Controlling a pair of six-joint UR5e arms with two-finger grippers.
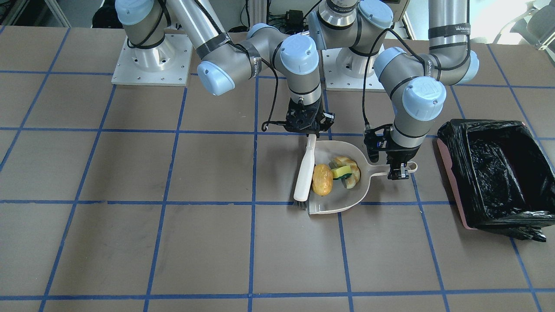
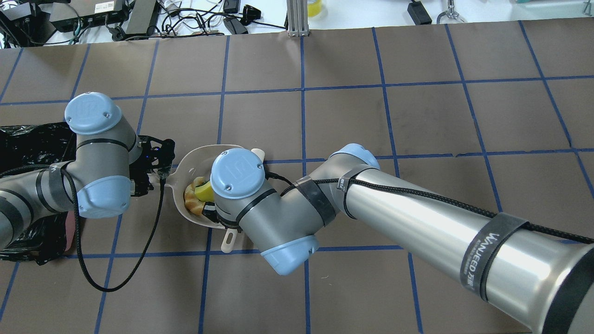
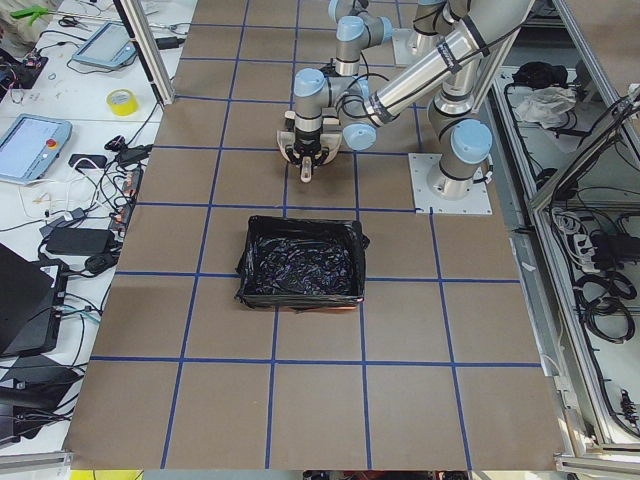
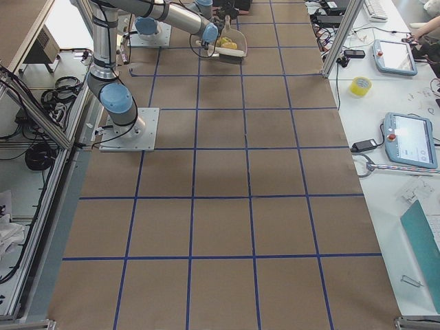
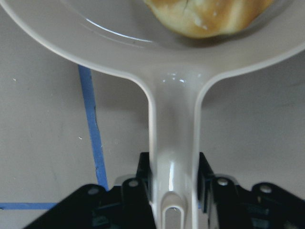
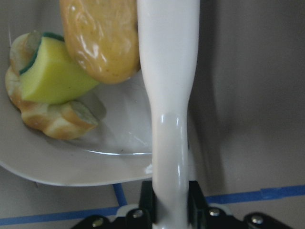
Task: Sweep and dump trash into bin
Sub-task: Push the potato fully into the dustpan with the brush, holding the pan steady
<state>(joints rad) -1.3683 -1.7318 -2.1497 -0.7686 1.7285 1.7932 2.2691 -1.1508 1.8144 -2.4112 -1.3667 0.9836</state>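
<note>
**All three bits of trash in the dustpan, both my claws clamped on handles**

My left claw (image 1: 398,170) is closed tight on the stem of the dustpan (image 1: 342,200). My left wrist camera shows the pale handle running straight between my two black fingers (image 5: 143,172), with both pads pressed against its sides. The pan lies flat on the table (image 1: 173,242).

My right claw (image 1: 309,129) is shut on the top end of the brush (image 1: 304,171). Its white handle slants down along the pan's side, and its dark bristles sit at the corner of the pan's open edge.

All the trash is inside the pan. The potato-like lump (image 1: 322,179) lies against the brush handle. Just beside it is the crescent-shaped piece (image 1: 354,175), curled near the back wall where the stem begins. The yellow sponge wedge (image 1: 341,172) rests on top of the crescent, its green backing turned toward the pan's rear.

The bin (image 1: 453,134) stands on the table on my left, past my left claw, apart from the pan. Its inside shows crinkled black liner, with pink wall visible below the bag.
</note>
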